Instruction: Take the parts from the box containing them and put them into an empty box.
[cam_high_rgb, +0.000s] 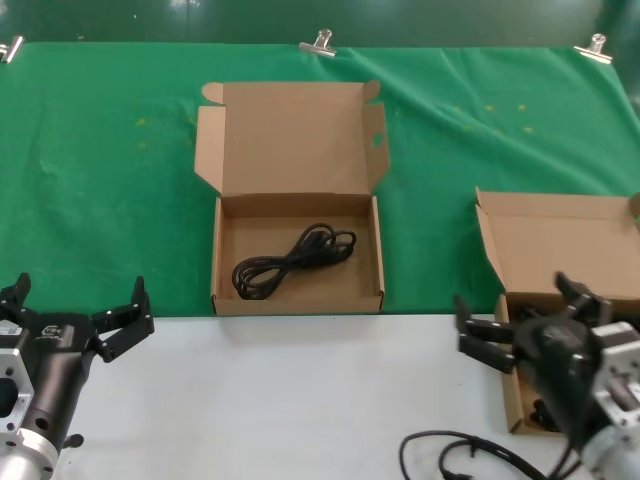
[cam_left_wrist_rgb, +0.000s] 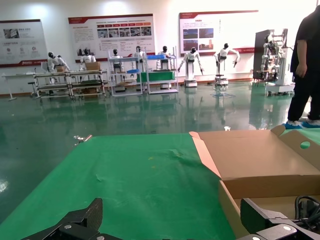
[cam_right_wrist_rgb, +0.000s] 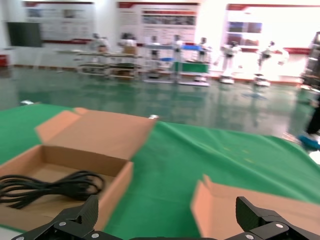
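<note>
The holed-flap box (cam_high_rgb: 296, 210) stands open at the centre, its oval hole (cam_high_rgb: 378, 140) in the right flap. One black looped cord (cam_high_rgb: 295, 259) lies in it. The plain-lid box (cam_high_rgb: 560, 245) sits at the right, its tray mostly hidden behind my right gripper (cam_high_rgb: 515, 300); a bit of black cord (cam_high_rgb: 545, 410) shows inside. My right gripper is open and empty, just in front of that box. My left gripper (cam_high_rgb: 80, 292) is open and empty at the front left, over the white table edge. The left wrist view shows the holed box (cam_left_wrist_rgb: 260, 160) and its cord (cam_left_wrist_rgb: 307, 205).
Green cloth (cam_high_rgb: 100, 180) covers the far table, held by metal clips (cam_high_rgb: 320, 42). A white surface (cam_high_rgb: 300, 400) lies in front. A loose black robot cable (cam_high_rgb: 470, 450) curls at the front right. The right wrist view shows both boxes (cam_right_wrist_rgb: 100, 135) (cam_right_wrist_rgb: 220, 210).
</note>
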